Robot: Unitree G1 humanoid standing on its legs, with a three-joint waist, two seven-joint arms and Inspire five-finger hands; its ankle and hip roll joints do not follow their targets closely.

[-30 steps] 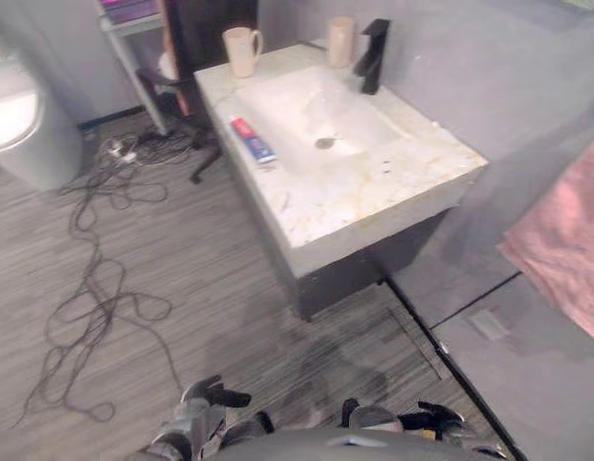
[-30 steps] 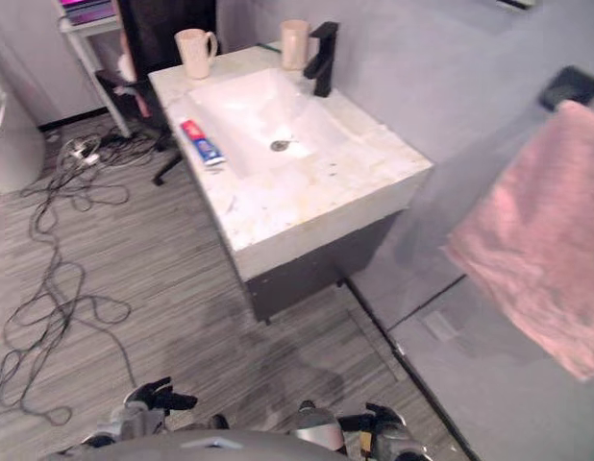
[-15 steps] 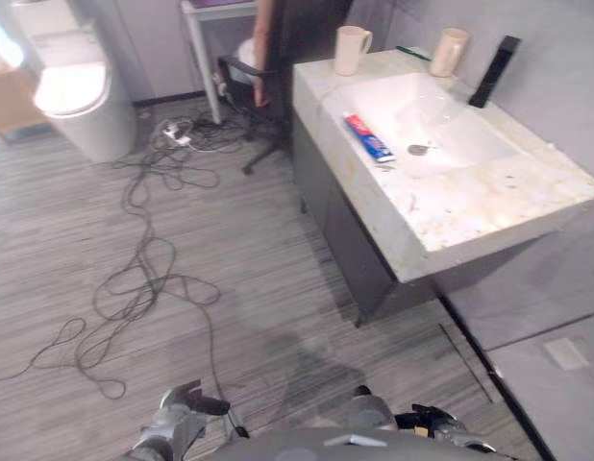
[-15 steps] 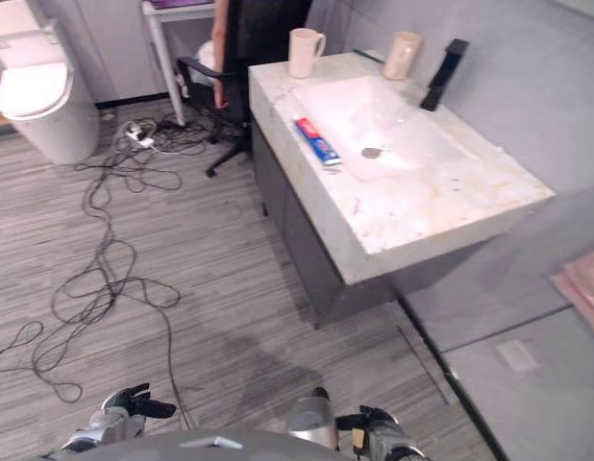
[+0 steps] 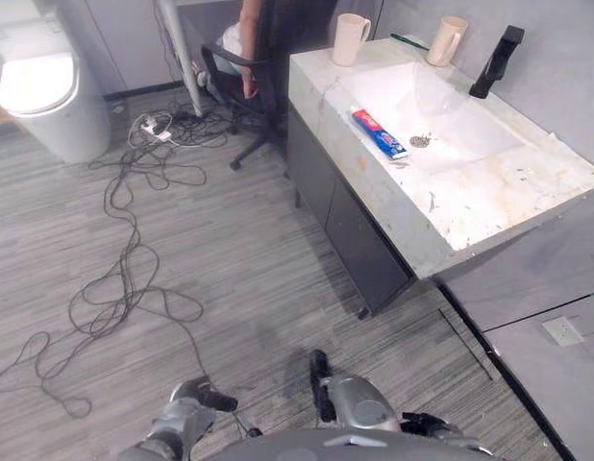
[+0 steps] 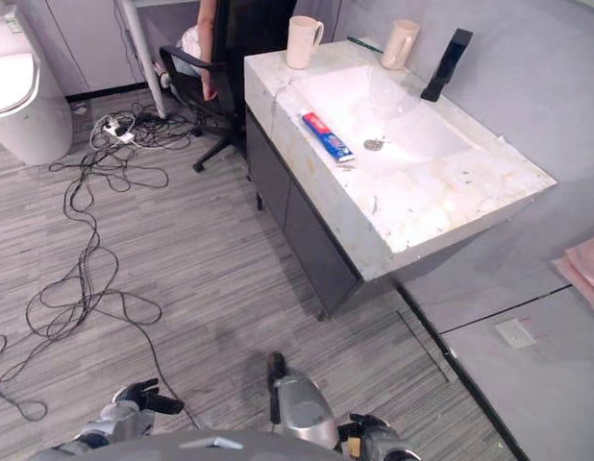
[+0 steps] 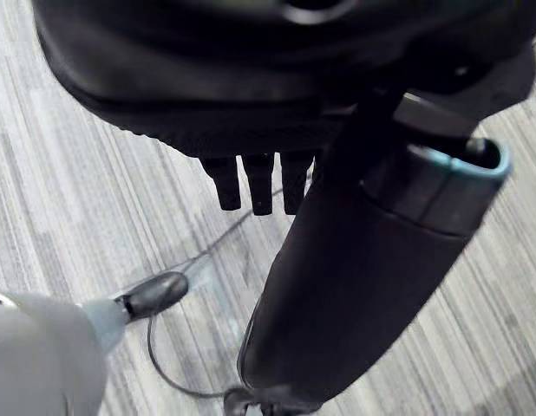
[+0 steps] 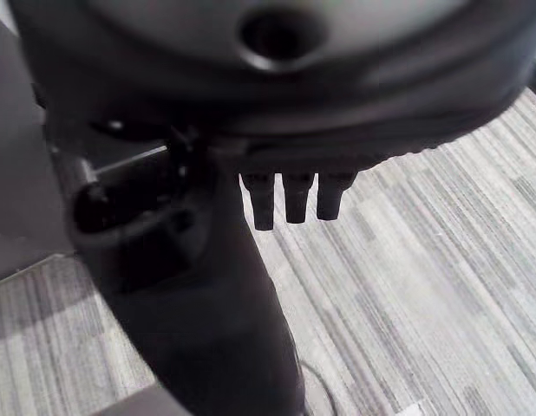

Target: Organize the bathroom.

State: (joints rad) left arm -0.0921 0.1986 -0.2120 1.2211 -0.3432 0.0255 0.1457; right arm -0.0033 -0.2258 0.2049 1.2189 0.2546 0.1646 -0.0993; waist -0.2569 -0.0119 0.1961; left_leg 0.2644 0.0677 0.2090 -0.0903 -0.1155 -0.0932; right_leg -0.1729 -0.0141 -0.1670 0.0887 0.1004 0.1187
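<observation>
A red and blue toothpaste tube (image 5: 380, 133) lies on the marble counter (image 5: 499, 197), on the near rim of the white basin (image 5: 451, 110). Two cream mugs (image 5: 350, 38) (image 5: 445, 40) stand at the counter's far end, with a green toothbrush (image 5: 409, 40) lying between them. A black faucet (image 5: 496, 61) rises behind the basin. My left hand (image 5: 193, 396) hangs low over the floor, its fingers (image 7: 261, 184) straight and empty. My right hand (image 5: 419, 424) hangs low too, its fingers (image 8: 296, 196) straight, holding nothing. Both hands are far from the counter.
A white toilet (image 5: 42, 96) stands at the far left. A person sits on a black office chair (image 5: 249, 77) beside the counter. Loose cables (image 5: 124, 279) and a power strip (image 5: 153, 127) lie across the wood-look floor. A pink towel (image 6: 590, 274) hangs at the right.
The whole picture has swung, so the camera moved: the counter now sits further right and the toilet shows more fully. Both hands still hang low and empty.
</observation>
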